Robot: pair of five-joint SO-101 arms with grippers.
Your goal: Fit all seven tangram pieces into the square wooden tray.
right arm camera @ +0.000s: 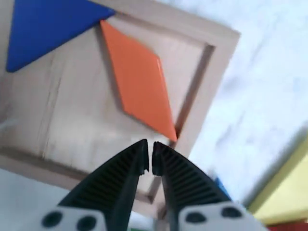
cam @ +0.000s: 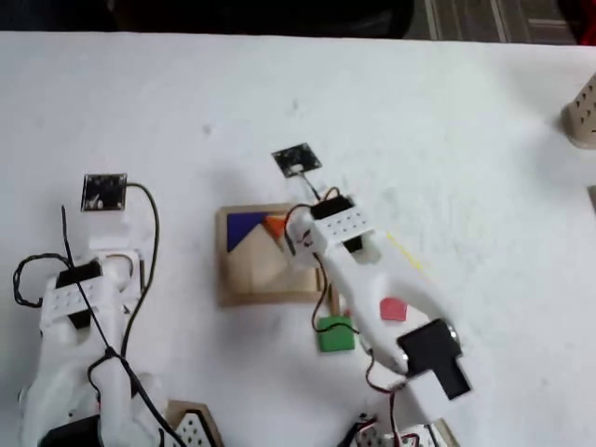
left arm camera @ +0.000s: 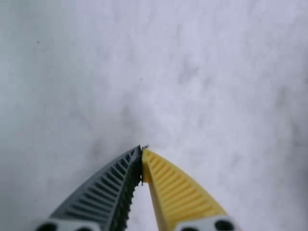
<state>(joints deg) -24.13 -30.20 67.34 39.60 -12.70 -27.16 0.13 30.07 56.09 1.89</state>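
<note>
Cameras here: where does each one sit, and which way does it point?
High view: fixed above the table, looking down; shows the left arm, right arm, the wooden tray, a green piece and a red piece.
Left wrist view: on the left arm's wrist, looking past its shut grey and yellow jaws at bare table.
Right wrist view: on the right arm's wrist, looking past its black jaws into the tray.
Shared: high and right wrist views both show the tray's blue triangle and orange piece.
</note>
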